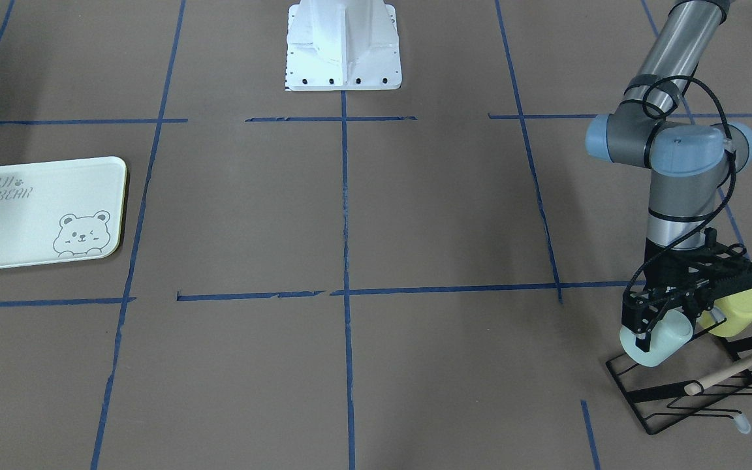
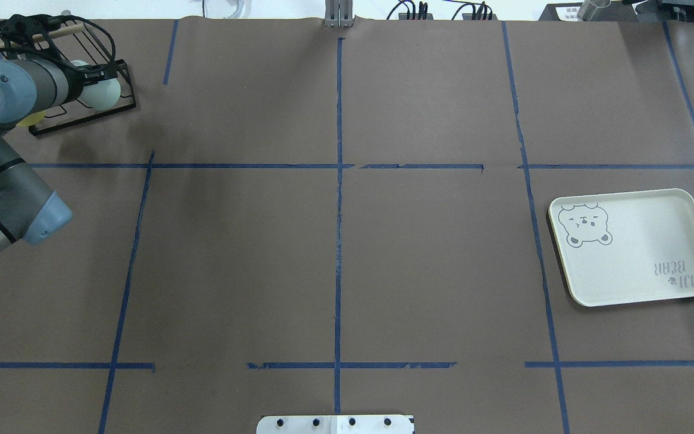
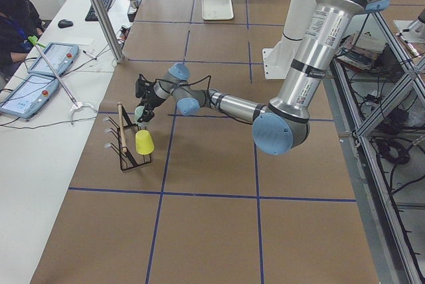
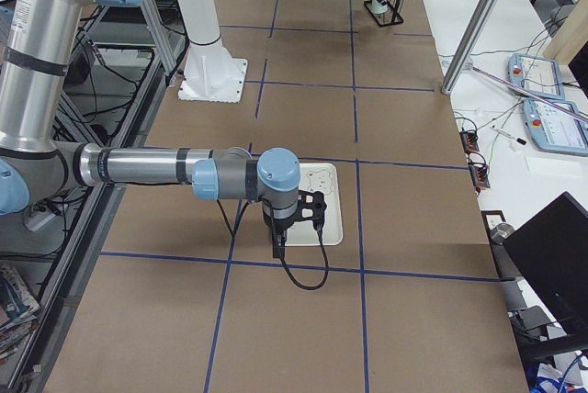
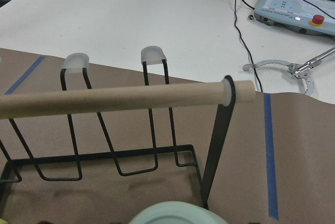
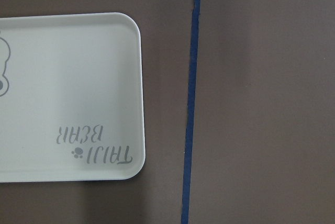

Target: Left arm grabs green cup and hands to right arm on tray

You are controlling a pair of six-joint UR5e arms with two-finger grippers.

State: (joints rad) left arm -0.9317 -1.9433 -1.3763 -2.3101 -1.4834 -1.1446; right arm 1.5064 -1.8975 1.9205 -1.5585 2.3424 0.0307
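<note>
My left arm (image 2: 3, 199) reaches out to the far left corner of the surface (image 2: 232, 265), with the wrist angled down over the black wire rack (image 1: 660, 395). My left fingers (image 1: 641, 331) sit at the green cup (image 1: 662, 341), which lies tilted on the rack. One finger overlaps the cup near its rim. I cannot tell whether the fingers clamp it. A yellow-green cup (image 1: 736, 312) lies just beside the green cup, near the rack's wooden rod (image 1: 735, 369).

At the right, the tray (image 2: 642, 241) lies flat, well apart from the green cup. My right arm (image 4: 156, 168) points its wrist down over the tray's edge. My right fingers (image 4: 277, 244) stand wide apart.
</note>
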